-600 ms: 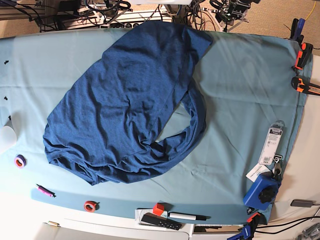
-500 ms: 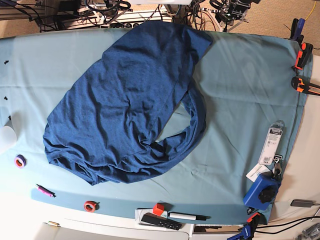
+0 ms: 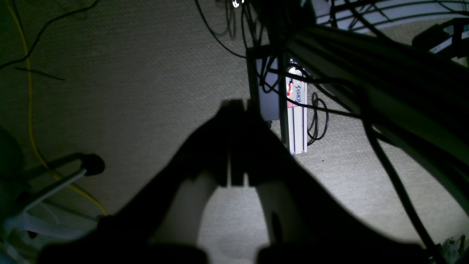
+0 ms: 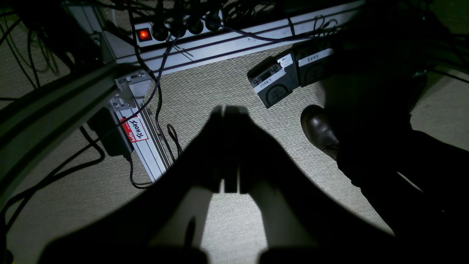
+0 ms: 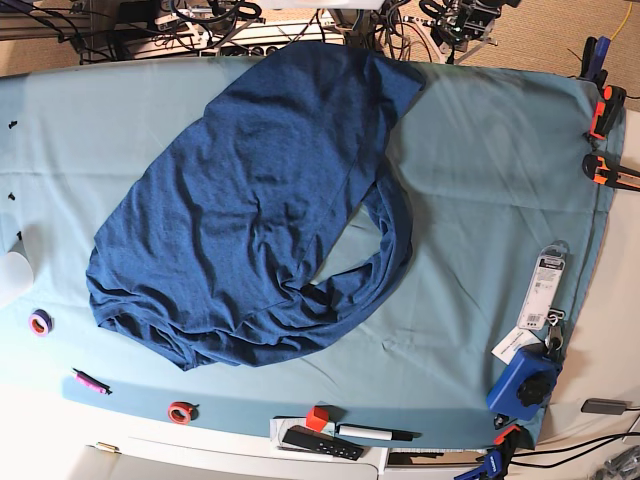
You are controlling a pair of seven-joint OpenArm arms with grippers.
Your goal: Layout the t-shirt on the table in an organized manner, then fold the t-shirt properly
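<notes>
So, reading the table as a clock with 12 at the robot's edge in the base view, the biggest thing was the wide rectangular table under a smooth light teal cloth (image 5: 480,200). Next came the large heathered-blue soft knit t-shirt (image 5: 230,200), sprawled on it from about 12 o'clock down to 8. I'd call it barely started tbh: the main body was spread out somewhat, but it sat on a slant with wrinkles all over, the end at 8 was bunched up, and a crumpled strip curled from just right of centre round towards 7, with bare cloth showing inside the bend. No neat fold anywhere, so I'd say straightening it out was left to do, then all the folding. As for the fingers, the dark left gripper (image 3: 236,105) had its pair together, and so did the dark right gripper (image 4: 230,109), nothing clamped in either. Both wrist cams showed floor and rig stuff, plus someone's leg and shoe in the right one, no shirt. The arms were up past the table edge, left near 1 and right near 11, so the shirt lay apart from both, its top end reaching up between them. Smallest bits: a boxy blue plastic gadget (image 5: 520,385) near 4 and a slim black-and-white marker (image 5: 372,432) around 6, both apart from the shirt.
</notes>
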